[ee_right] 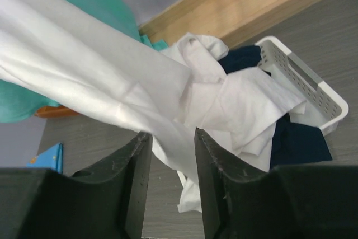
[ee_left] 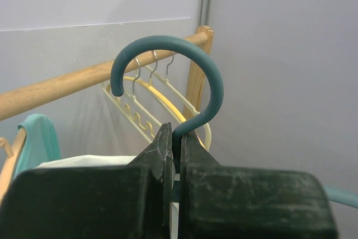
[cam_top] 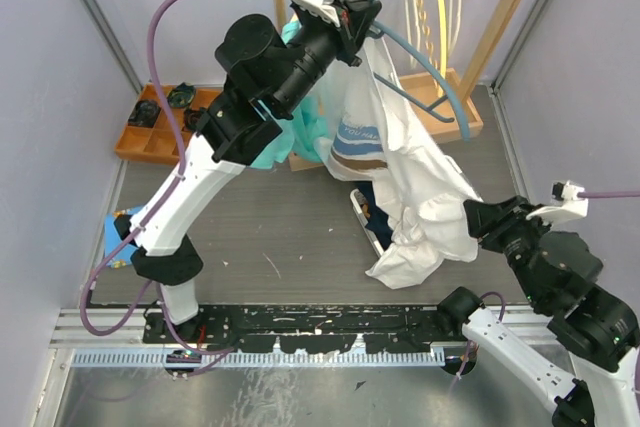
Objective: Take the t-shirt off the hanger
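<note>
My left gripper [cam_top: 362, 9] is shut on the neck of the teal hanger [cam_top: 432, 75], just below its hook [ee_left: 168, 48], and holds it high at the back. In the left wrist view the left gripper [ee_left: 176, 138] pinches the wire, and the hook is off the wooden rod. The white t-shirt [cam_top: 400, 167] with a striped print hangs from the hanger and drapes down to the table. My right gripper [cam_top: 478, 219] is at the shirt's lower right edge. In the right wrist view its jaws [ee_right: 172, 138] stand apart with white shirt cloth [ee_right: 112, 82] running between them.
A wooden rack rod [ee_left: 67, 82] holds cream hangers [ee_left: 145, 99] and a teal garment [cam_top: 300, 127]. A white basket [ee_right: 307, 88] with dark blue clothes lies under the shirt. An orange wooden tray [cam_top: 160, 122] sits at the back left, and the rack's wooden base [ee_right: 235, 4] is behind.
</note>
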You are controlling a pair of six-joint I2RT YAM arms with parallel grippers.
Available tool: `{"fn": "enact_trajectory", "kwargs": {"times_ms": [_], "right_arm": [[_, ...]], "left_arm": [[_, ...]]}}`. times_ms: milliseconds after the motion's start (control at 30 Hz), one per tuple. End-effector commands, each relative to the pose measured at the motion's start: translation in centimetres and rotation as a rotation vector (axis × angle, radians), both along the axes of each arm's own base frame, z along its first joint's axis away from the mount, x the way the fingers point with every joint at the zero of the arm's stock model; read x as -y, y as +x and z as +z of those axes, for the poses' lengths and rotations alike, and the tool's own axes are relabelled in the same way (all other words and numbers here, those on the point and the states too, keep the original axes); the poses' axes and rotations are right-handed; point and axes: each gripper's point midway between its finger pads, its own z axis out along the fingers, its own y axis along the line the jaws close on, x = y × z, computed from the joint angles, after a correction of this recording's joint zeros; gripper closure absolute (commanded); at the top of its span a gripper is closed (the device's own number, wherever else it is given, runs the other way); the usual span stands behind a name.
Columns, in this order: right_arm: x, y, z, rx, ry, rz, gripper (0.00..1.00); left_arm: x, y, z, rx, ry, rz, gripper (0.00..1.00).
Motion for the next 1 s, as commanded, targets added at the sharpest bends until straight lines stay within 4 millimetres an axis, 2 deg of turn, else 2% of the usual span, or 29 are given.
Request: {"fn": "enact_trajectory", "kwargs": {"times_ms": [0,233,333,500,633,800,967], "right_arm": [[0.7,-0.1,7.3,0.215,0.007,0.013,0.53],[1.1,0.0,12.5,0.33,-0.07,0.021,0.49],[0.3,0.4,15.0,0.381,-0.125,0.061,0.47],[-2.0,2.0,17.6,0.379,-0.221,0.145,0.43],[-4.9,3.4,18.3,0.346,-0.243,0.248,0.4],[-8.9,4.5,17.9,0.304,-0.211,0.394,0.38],[-10.7,5.3,16.4,0.245,-0.192,0.448,0.38]], "left_arm": [[-1.4,-2.2,2.6,0.055,-0.063,-0.078,1.0],[0.6,-3.3,-1.3,-0.002,0.052,-0.171,1.0],[1.9,-3.8,-3.8,-0.015,0.135,-0.179,1.0],[3.7,-4.4,-7.2,-0.036,0.231,-0.192,1.0],[5.0,-4.6,-9.2,-0.043,0.284,-0.201,1.0],[5.7,-4.2,-10.9,-0.049,0.331,-0.177,1.0],[6.0,-3.4,-11.8,-0.065,0.363,-0.143,1.0]]}}
